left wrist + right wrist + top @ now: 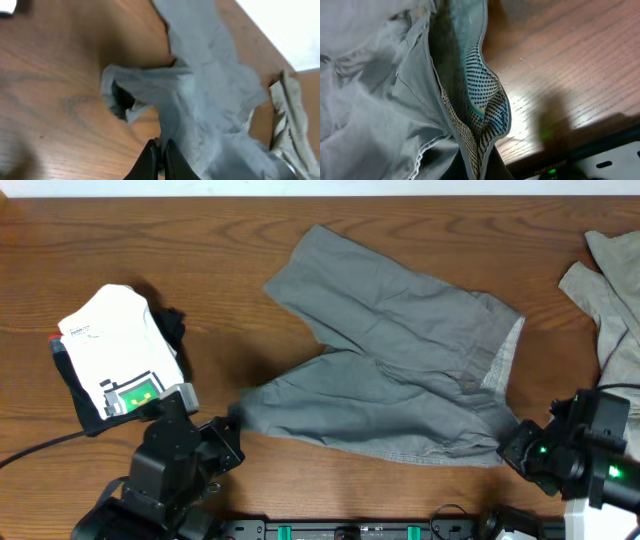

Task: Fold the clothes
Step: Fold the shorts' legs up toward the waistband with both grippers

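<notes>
**Counter** (200, 230): wood, carrying three lots of cloth.

**Shorts** (400, 370): mid-counter, near side held up off the wood by both grippers, far leg still lying on it. The waistband faces the right edge. One leg runs toward the far edge and the other toward the near left corner.

**Second garment** (615, 290): pale khaki, crumpled at the right edge, apart from the shorts.

**Folded stack** (110, 350): a white printed piece on a dark one, by the left edge.

**Left fingers** (156, 159): together, apparently nipping the hem of the near leg, which stands up in a small open loop.

**Right fingers** (512, 448): clamped on the near waistband corner, with dotted lining showing inside it.

**Risks, in my judgement:**
- Both holds sit at the very edge of the fabric, so a brisk lift could pull the cloth free.
- The left hold may have caught only one layer of the leg. The under layer would then lag and crease the fold.
- The exposed lining could bunch.
- The left arm works close to the folded stack and could nudge it.

**Not verifiable:**
- The right fingertips are buried under the waistband in the wrist view.
- The number of layers held on either side cannot be told.
- The second garment is cut off at the frame.
- The arms cover the near edge.
</notes>
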Action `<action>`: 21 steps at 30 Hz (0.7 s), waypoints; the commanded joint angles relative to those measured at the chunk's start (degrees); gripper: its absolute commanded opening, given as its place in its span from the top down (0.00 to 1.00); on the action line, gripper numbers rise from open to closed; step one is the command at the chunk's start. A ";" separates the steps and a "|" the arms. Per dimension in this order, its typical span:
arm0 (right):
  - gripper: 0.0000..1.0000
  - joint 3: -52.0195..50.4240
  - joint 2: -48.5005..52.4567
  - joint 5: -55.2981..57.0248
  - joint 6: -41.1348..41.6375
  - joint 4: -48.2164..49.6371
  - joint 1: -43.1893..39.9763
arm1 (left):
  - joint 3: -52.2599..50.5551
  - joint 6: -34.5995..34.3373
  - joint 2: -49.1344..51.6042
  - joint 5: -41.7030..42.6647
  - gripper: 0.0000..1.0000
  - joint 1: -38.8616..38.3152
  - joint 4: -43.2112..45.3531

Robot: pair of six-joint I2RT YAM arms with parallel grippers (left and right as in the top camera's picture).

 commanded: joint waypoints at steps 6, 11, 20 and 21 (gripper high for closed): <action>0.99 3.61 -3.02 1.51 3.69 2.58 -0.13 | 2.69 3.28 0.31 -11.58 0.94 -0.09 4.02; 0.99 4.28 0.94 1.92 4.13 10.75 -0.13 | 2.69 12.39 7.13 -13.40 0.94 -0.09 17.14; 0.99 6.88 18.34 3.96 3.91 22.95 -0.13 | 3.13 21.40 32.30 -13.57 0.94 0.96 39.63; 0.99 7.30 20.11 4.02 3.69 24.11 -0.13 | 3.67 21.46 35.06 -13.57 0.94 1.66 41.57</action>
